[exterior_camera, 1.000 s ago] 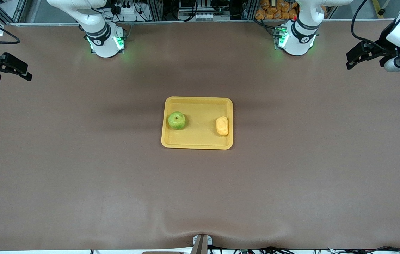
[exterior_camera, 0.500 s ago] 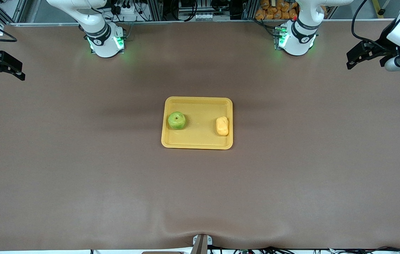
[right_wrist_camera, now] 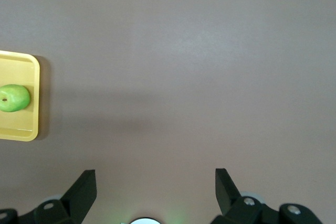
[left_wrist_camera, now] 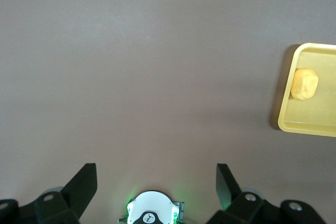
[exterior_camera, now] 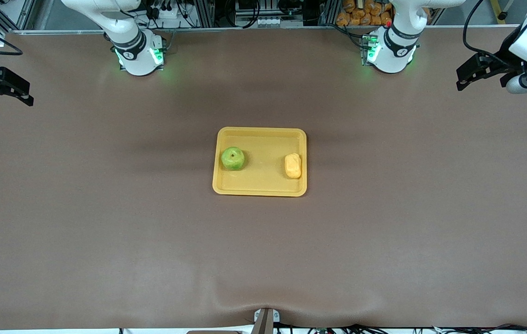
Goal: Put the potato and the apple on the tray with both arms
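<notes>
The yellow-orange tray (exterior_camera: 263, 134) lies at the table's middle. The green apple (exterior_camera: 232, 158) sits in it toward the right arm's end; it also shows in the right wrist view (right_wrist_camera: 13, 98). The potato (exterior_camera: 293, 165) lies in it toward the left arm's end; it also shows in the left wrist view (left_wrist_camera: 304, 83). My left gripper (exterior_camera: 470, 74) is open and empty, high over the table's edge at the left arm's end. My right gripper (exterior_camera: 10, 88) is open and empty, high over the table's edge at the right arm's end. Both are well away from the tray.
The two arm bases (exterior_camera: 139, 53) (exterior_camera: 389, 51) glow green at the table's edge farthest from the front camera. Brown table (exterior_camera: 263, 260) lies bare all round the tray. Cables and orange items sit off the table past the bases.
My right gripper has drawn back toward the right arm's end of the table over the last second. My left gripper has not moved. The apple, potato and tray have not moved.
</notes>
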